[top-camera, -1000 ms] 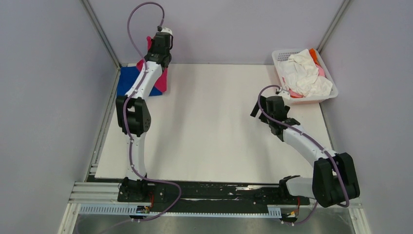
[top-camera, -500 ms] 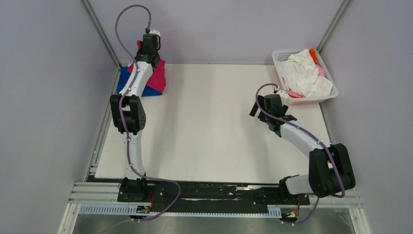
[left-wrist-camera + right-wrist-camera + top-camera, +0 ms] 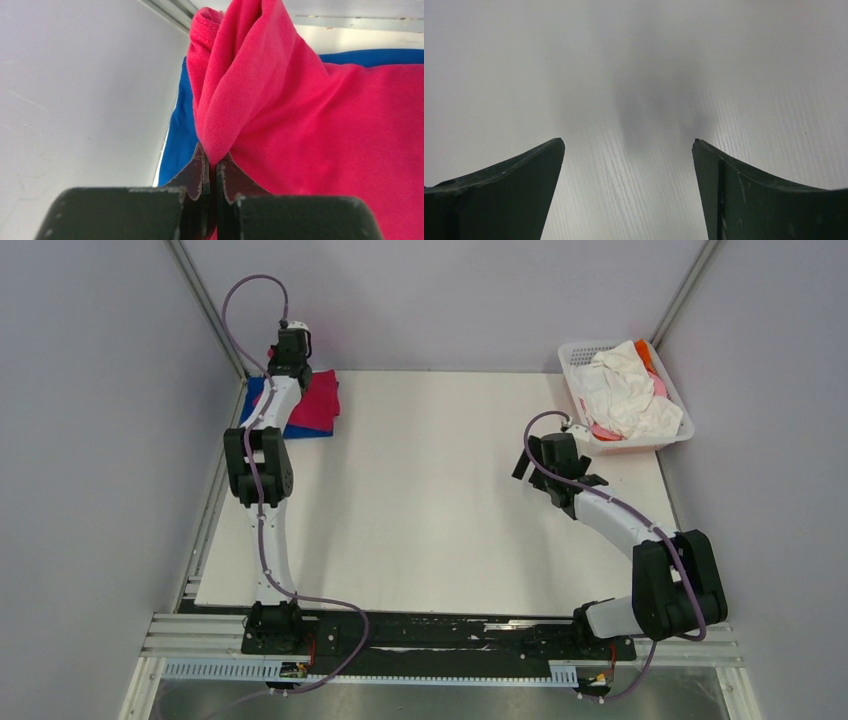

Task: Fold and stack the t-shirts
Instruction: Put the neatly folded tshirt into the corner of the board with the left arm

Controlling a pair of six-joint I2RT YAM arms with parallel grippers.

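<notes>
A folded magenta-red t-shirt (image 3: 318, 402) lies on a folded royal-blue t-shirt (image 3: 257, 400) at the table's far left corner. My left gripper (image 3: 289, 344) is over that corner, shut on a bunched fold of the magenta-red t-shirt (image 3: 260, 90); the pinch sits at the jaws of the left gripper (image 3: 216, 162), and blue t-shirt (image 3: 177, 135) shows beneath. My right gripper (image 3: 538, 456) hangs open over bare table, right of centre, with nothing between the fingers of the right gripper (image 3: 628, 145). More t-shirts, mostly white (image 3: 625, 390) with pink and orange, lie crumpled in the basket.
A white plastic lattice basket (image 3: 578, 352) stands at the far right corner of the white table (image 3: 430, 500). Grey walls and metal frame posts close in the left, back and right sides.
My left arm has swung left toward the far corner, lowering the magenta-red t-shirt onto the blue one. The right arm has sunk slightly, staying open.
</notes>
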